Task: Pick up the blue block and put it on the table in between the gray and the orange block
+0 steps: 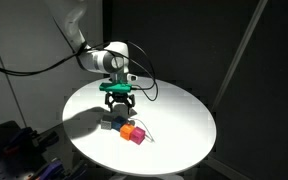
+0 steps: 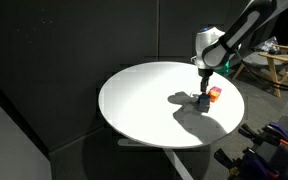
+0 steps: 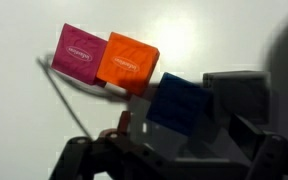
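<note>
Blue block (image 3: 179,102) lies free below the gripper (image 1: 118,105), whose jaws stand wide apart.

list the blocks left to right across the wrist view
pink block → orange block → blue block → gray block

Blue block (image 3: 180,100) — lower edge hidden
</note>
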